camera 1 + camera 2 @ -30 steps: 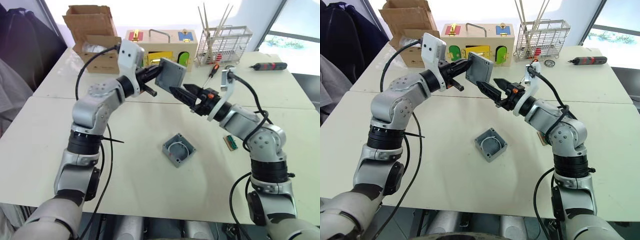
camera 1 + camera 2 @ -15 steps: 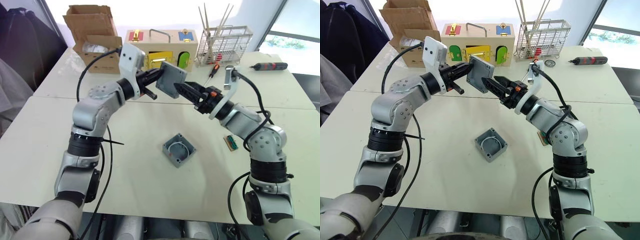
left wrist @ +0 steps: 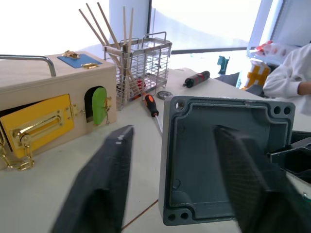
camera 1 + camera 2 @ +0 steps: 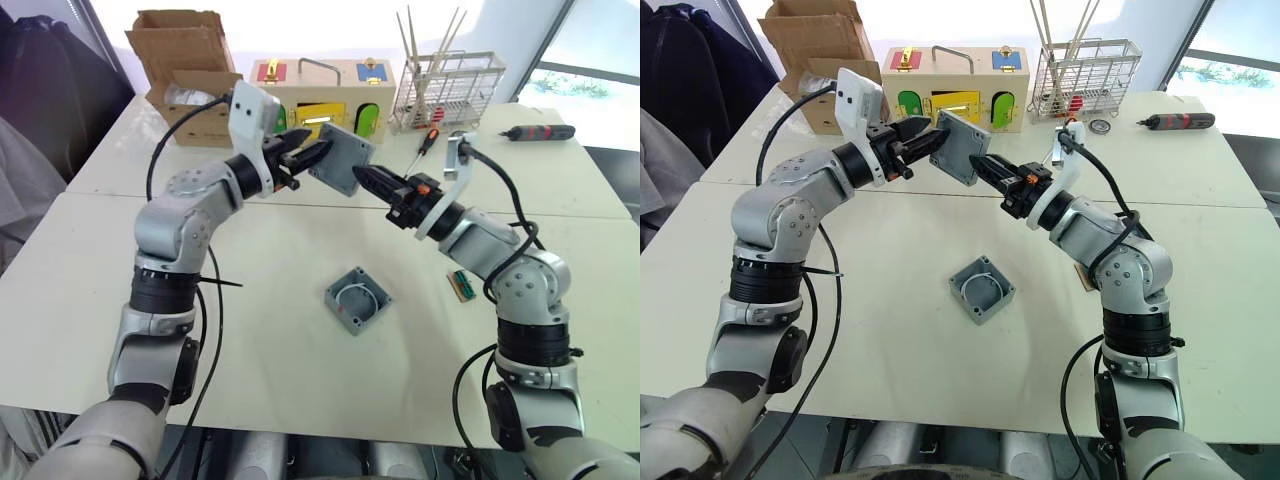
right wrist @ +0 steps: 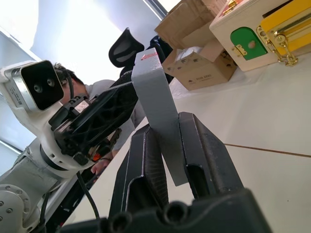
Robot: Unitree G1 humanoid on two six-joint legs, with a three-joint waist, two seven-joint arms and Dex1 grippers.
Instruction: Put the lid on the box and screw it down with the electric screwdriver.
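The right gripper is clamped on one edge of the lid, holding it up in the air above the table. The left gripper sits just beside the lid's opposite face with its fingers spread apart, not gripping. The box lies open on the table below both grippers. The electric screwdriver lies far behind the right gripper, near a wire rack.

box top open, bare table around | lid held well above
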